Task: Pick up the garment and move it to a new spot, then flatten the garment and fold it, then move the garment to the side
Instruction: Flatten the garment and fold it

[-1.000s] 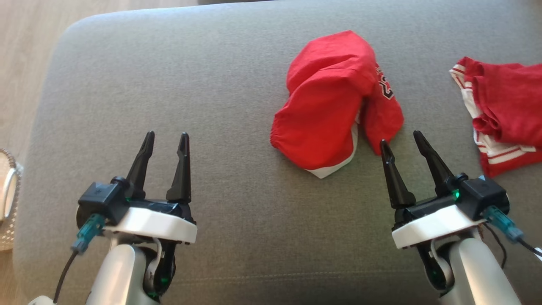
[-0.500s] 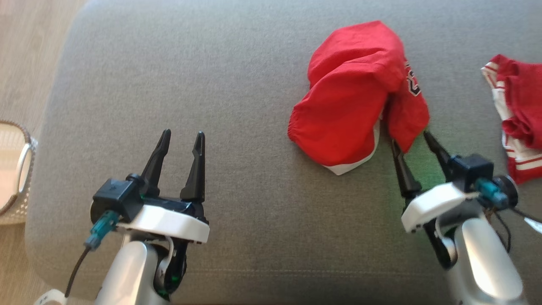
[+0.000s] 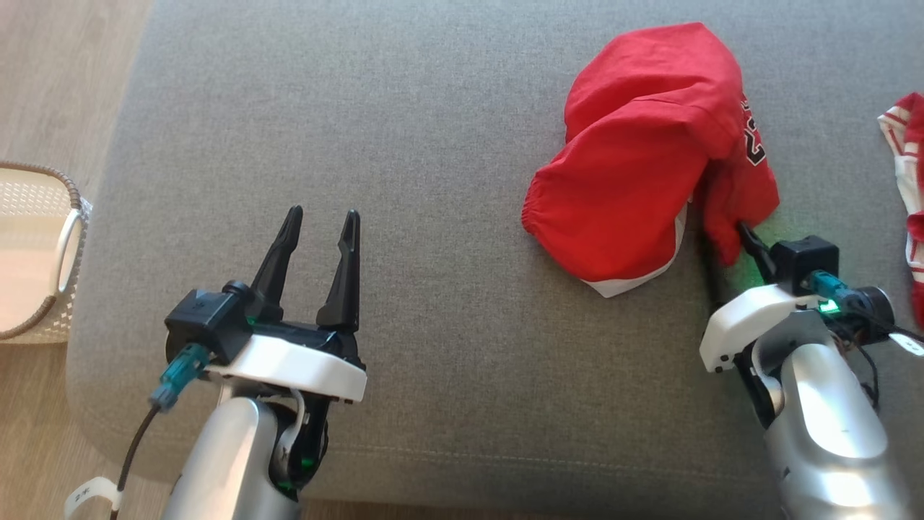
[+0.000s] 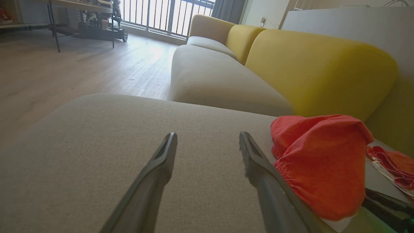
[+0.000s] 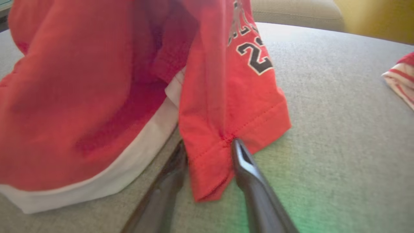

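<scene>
A pair of red shorts (image 3: 635,166) is lying bunched toward the far right corner of a grey seat (image 3: 433,289). The right gripper (image 5: 208,144) is straddling the hem of one leg at the bundle's near edge, one finger each side. Whether it is pinching yet, I cannot tell. The left gripper (image 3: 323,211) is hovering spread and empty over the near left part.

Risk: the bite is taking only the hem's tip, so the cloth could slip free when lifted.

Count: two grippers, two red garments (the second garment (image 3: 906,159) is lying at the right edge), and one basket (image 3: 68,231) beyond the left edge.
</scene>
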Robot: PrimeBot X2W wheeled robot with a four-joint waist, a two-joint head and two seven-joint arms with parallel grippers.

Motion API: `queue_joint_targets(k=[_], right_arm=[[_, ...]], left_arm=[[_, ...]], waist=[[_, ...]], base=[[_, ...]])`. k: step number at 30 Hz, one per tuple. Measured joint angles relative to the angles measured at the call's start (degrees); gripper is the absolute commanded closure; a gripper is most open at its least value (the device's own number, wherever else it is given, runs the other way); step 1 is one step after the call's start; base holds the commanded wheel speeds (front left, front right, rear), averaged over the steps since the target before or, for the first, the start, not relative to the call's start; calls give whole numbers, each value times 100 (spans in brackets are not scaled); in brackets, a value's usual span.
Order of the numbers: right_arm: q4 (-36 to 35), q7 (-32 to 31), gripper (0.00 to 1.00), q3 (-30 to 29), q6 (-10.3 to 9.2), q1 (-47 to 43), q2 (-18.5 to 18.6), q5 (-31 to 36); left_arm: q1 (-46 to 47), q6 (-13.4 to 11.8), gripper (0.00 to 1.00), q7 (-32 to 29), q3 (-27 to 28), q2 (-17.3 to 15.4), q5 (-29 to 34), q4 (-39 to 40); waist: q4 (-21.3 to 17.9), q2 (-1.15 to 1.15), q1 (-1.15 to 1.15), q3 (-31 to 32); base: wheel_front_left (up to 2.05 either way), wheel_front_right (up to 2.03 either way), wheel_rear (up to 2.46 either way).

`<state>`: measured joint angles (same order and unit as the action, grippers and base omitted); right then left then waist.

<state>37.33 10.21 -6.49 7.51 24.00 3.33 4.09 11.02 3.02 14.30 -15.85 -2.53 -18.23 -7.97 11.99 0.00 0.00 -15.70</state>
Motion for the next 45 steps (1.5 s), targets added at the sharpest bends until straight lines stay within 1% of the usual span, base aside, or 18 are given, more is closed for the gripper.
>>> queue_joint_targets(k=[4, 8, 11, 14, 18, 21, 24, 26, 29, 31, 33, 36, 38, 40, 42, 44, 45], right_arm=[[148, 201, 100, -133, 0, 47, 7, 46], [98, 308, 100, -260, 0, 76, 18, 44], [-118, 353, 100, -268, 0, 187, 60, -15], [-444, 377, 100, -55, 0, 355, 165, -43], [-814, 258, 100, 586, 0, 801, 392, -214], [-1180, -1, 100, 1396, 0, 1377, 543, -450], [-1596, -250, 100, 2271, 0, 2072, 606, -844], [-1923, -396, 100, 2744, 0, 2541, 633, -1087], [-2313, -684, 100, 3045, 0, 3122, 682, -1365], [-2402, -939, 100, 3031, 0, 3368, 801, -1373], [-2408, -1217, 100, 2856, 0, 3436, 970, -1294], [-2345, -1596, 100, 2463, 0, 3373, 1232, -1070], [-2324, -1820, 100, 2203, 0, 3264, 1333, -1022], [-2264, -2116, 100, 2179, 0, 3072, 1362, -1060], [-1969, -2455, 100, 2319, 0, 2841, 1401, -1198], [-1477, -2527, 100, 2341, 1, 2612, 1429, -1467], [-1126, -2524, 21, 2246, 0, 2530, 1451, -1581]], left_arm=[[-4, -5, 0, 0, -4, 1, 0, -46], [-24, -5, 0, 0, -10, 1, 0, -68], [-50, -8, 0, 0, -25, 1, 0, -82], [-118, -9, 0, 0, -51, 1, -11, -88], [-271, -34, 0, 0, -177, 0, -58, -132], [-319, -52, 0, 0, -226, -1, -127, -138], [-383, -103, 0, 0, -275, -1, -207, -140], [-449, -116, 0, 0, -356, -2, -229, -141], [-564, -154, 0, 0, -409, -3, -269, -140], [-612, -170, 0, 0, -419, -7, -271, -138], [-619, -201, 0, 0, -457, -10, -318, -129], [-617, -208, 0, 0, -523, -11, -328, -109], [-617, -210, 0, 0, -535, -11, -334, -89], [-617, -236, 0, 0, -520, -11, -353, -83], [-616, -252, 0, 0, -492, -11, -353, -86], [-612, -249, 0, 0, -446, -11, -352, -81], [-602, -249, 0, 0, -428, -11, -352, -76]], waist=[[-15, 0, 0, 134], [-44, 0, 0, 264], [-69, 0, 0, 414], [-92, 0, 0, 569], [-97, 0, 0, 767], [-74, 0, 0, 909], [-31, 0, 0, 1040], [17, 0, 0, 1123], [129, 0, 0, 1196], [220, 0, 0, 1220], [323, 0, 0, 1219], [486, 0, 0, 1167], [579, 0, 0, 1096], [636, 0, 0, 1005], [660, 0, 0, 906], [661, 0, 0, 814], [656, 0, 0, 765]], base=[[0, 0, 0], [0, 0, 0], [0, 0, 0], [0, 0, 0], [0, 0, 0], [0, 0, 0], [0, 0, 0], [0, 0, 0], [0, 0, 0], [0, 0, 0], [0, 0, 0], [0, 0, 0], [0, 0, 0], [0, 0, 0], [0, 0, 0], [0, 0, 0], [0, 0, 0]])
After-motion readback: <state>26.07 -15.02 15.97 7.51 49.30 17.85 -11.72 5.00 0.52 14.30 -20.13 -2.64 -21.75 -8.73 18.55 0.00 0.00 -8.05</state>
